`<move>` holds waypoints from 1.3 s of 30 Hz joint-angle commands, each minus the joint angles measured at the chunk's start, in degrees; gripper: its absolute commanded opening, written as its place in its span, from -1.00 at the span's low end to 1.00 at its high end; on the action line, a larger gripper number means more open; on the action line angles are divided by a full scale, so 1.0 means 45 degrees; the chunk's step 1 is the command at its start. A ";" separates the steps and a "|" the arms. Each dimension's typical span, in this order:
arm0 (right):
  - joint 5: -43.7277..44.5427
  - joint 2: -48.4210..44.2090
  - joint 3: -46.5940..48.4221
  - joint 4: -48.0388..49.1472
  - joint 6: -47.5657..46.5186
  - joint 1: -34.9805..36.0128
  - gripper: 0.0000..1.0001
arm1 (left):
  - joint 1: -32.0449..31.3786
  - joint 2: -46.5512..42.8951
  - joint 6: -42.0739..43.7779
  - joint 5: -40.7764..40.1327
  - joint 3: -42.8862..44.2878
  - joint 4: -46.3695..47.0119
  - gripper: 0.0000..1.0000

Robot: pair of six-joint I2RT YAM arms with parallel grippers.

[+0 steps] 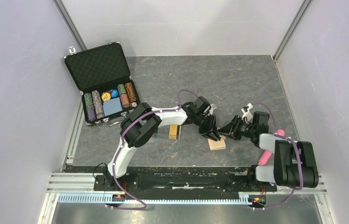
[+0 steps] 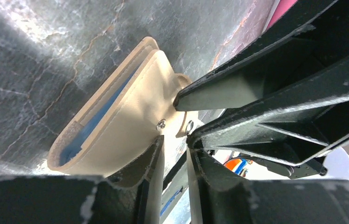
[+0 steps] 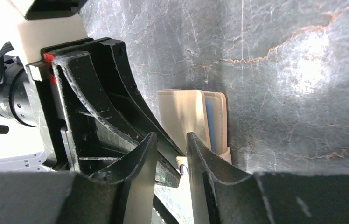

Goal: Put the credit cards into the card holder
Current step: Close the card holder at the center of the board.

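The tan card holder (image 1: 217,143) lies on the dark table between my two grippers, folded, its blue lining showing in the left wrist view (image 2: 116,121) and the right wrist view (image 3: 182,116). My left gripper (image 1: 211,133) is at its snap tab, jaws narrowly parted (image 2: 175,144) with nothing clearly between them. My right gripper (image 1: 227,131) meets it from the right, fingers either side of the tab (image 3: 171,154) with a gap. The gold-orange card (image 1: 175,131) lies on the table left of the wallet, with a darker flat piece (image 1: 162,133) beside it, partly under the left arm.
An open black foam-lined case (image 1: 99,65) holding poker chips (image 1: 109,100) stands at the back left. A pink cylinder (image 1: 268,150) lies by the right arm's base. Walls close in the table at left, right and back.
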 commanded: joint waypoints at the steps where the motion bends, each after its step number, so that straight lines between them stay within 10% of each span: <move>1: 0.0724 -0.1006 0.1063 -0.1611 -0.1190 -0.0039 -0.34 | 0.0039 -0.0181 0.0362 -0.0519 0.0359 -0.0046 -0.37; 18: 0.1313 -0.1591 0.1221 -0.3585 -0.2848 -0.0569 -0.41 | 0.0137 -0.0266 -0.1017 0.0452 -0.0242 0.3162 -0.94; 39: 0.1070 -0.1333 0.1645 -0.3256 -0.2856 -0.0518 -0.50 | 0.0195 -0.1329 0.0734 -0.1488 0.0115 -0.1139 -0.96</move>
